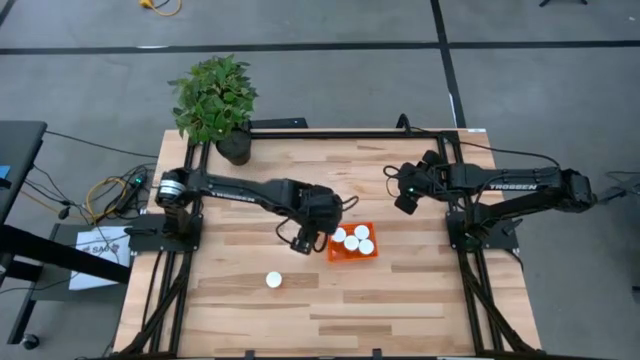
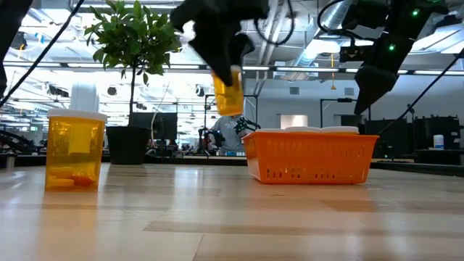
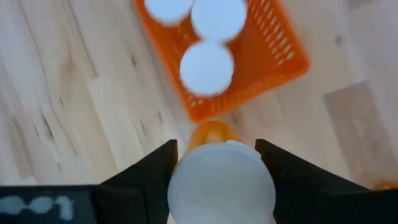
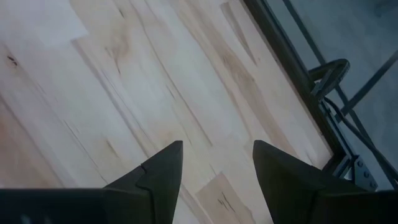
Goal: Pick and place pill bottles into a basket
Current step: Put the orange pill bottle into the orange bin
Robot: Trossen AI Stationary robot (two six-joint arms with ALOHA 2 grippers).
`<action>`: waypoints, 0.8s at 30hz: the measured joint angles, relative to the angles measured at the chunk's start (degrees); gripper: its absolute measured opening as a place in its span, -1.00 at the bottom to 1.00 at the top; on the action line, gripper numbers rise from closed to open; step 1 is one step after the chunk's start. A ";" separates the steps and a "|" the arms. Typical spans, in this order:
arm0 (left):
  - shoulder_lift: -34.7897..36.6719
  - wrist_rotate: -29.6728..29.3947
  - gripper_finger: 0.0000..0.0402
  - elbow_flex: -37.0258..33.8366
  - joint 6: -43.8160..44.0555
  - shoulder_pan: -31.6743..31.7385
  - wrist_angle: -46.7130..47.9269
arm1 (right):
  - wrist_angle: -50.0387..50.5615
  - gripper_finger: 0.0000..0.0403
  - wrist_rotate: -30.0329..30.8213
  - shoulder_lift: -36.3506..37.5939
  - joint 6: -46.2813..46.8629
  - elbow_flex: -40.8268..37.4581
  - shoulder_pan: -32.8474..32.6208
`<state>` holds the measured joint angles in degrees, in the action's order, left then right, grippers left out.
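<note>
Standing alone near the low camera, one pill bottle (image 2: 74, 149) with a white cap and translucent orange body rests upright on the wooden counter (image 1: 420, 290), well apart from everything else; from above it shows as a white disc (image 1: 273, 280) toward the counter's front, with bare boards all round it. Mid-counter, the left claw (image 1: 304, 238) is clamped on a second bottle (image 2: 228, 90), carried clear above the surface just beside the orange basket (image 2: 313, 156) at its left short side. Seen from the left wrist, that bottle's white cap (image 3: 221, 183) fills the gap between the dark fingers (image 3: 152, 174), with the basket's near corner (image 3: 205, 112) directly beyond. Four white caps (image 1: 353, 239) already crowd the basket, leaving little free floor inside its low perforated walls. Behind it, the right arm waits over the counter's rear right part, its claw (image 1: 408, 196) held above the boards with the fingers (image 4: 155, 171) parted and nothing between them; the counter's rear edge and the black frame rail (image 4: 292, 62) run off to its side. A potted plant (image 1: 215, 100) occupies the rear left corner, away from both arms. Open boards stretch across the front right of the counter.
</note>
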<state>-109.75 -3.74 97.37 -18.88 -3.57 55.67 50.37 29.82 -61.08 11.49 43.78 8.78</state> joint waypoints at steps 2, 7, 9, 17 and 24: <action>-1.76 -0.03 -0.03 3.77 0.24 -0.98 1.48 | -0.04 -0.06 0.00 0.01 0.02 0.08 0.00; -7.43 -0.14 -0.03 13.98 0.91 -3.06 5.97 | 0.07 -0.06 0.00 0.01 0.02 0.08 0.00; -9.72 -0.13 -0.03 18.24 0.90 -3.78 8.50 | 0.08 -0.06 0.00 0.01 0.02 0.08 0.00; -17.38 0.24 -0.03 29.66 0.81 -6.04 12.43 | 0.15 -0.06 0.04 0.01 -0.37 0.08 2.41; -17.97 0.32 -0.03 30.85 5.31 -6.22 10.78 | 0.40 -0.06 0.07 0.01 -6.81 0.08 7.84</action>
<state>-127.72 -3.41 128.22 -13.57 -9.80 66.45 50.78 29.89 -61.08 4.67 43.86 16.62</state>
